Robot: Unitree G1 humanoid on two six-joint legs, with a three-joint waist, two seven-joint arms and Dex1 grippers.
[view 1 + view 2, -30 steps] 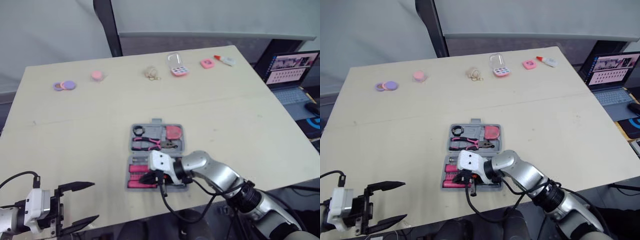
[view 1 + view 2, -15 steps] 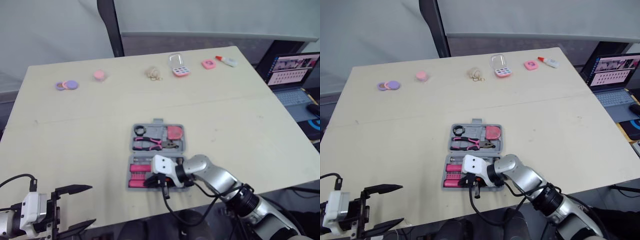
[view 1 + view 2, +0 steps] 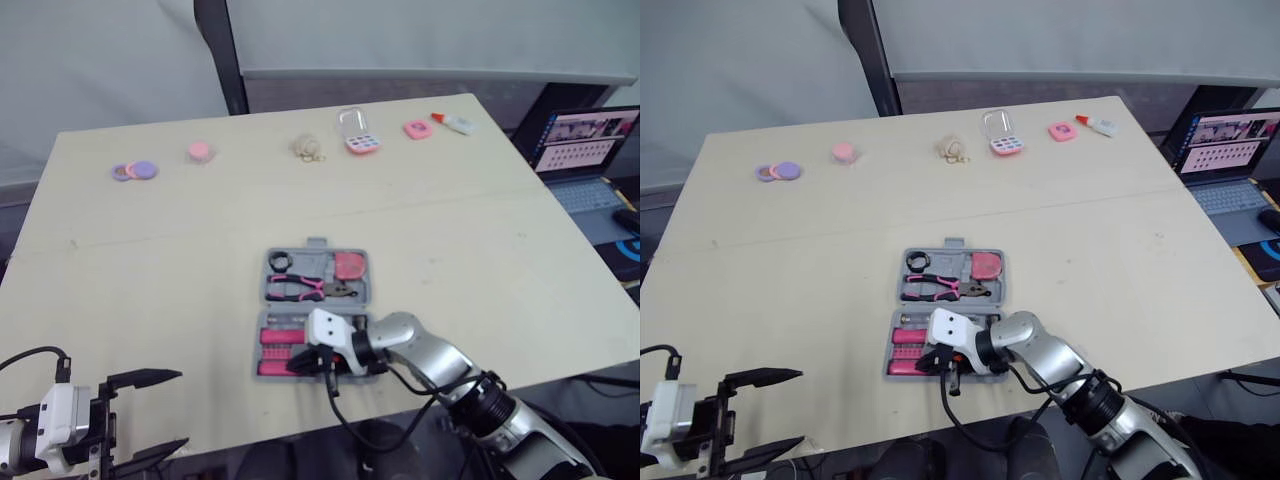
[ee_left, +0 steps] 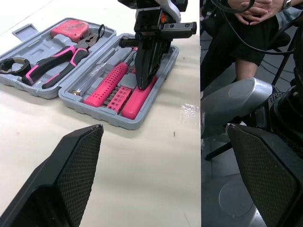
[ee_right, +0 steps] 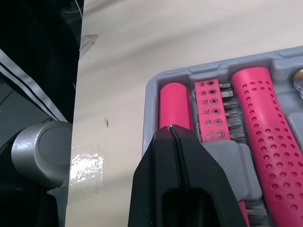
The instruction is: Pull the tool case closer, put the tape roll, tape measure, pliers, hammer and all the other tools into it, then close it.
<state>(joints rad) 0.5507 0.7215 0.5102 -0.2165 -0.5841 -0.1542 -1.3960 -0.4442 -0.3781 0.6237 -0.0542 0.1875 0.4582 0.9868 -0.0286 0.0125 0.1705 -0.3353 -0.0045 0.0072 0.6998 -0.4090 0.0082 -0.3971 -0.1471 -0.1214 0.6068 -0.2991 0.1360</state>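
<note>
The grey tool case [image 3: 316, 243] lies open in the middle of the table. Its far half holds the black tape roll [image 3: 279, 262], the pink pliers [image 3: 305, 289] and a pink tape measure [image 3: 348, 265]. Its near half holds a pink bit holder [image 5: 213, 111], a dotted pink handle [image 5: 260, 113] and a smooth pink handle [image 5: 175, 106]. My right gripper [image 3: 312, 365] is shut, with its tips down on the smooth pink handle at the case's near edge. My left gripper [image 3: 158, 413] is open and holds nothing, off the table's near-left edge.
Small items line the table's far edge: purple and pink discs [image 3: 131, 171], a pink round thing [image 3: 196, 151], a beige clump [image 3: 307, 148], a pink box with a clear lid [image 3: 356, 135] and a glue bottle [image 3: 453, 123]. A laptop [image 3: 585, 145] sits to the right. A seated person [image 4: 251, 28] is near.
My left gripper has stayed at about the same height at the near-left edge. The right gripper has stayed over the case's near half, shifting only slightly.
</note>
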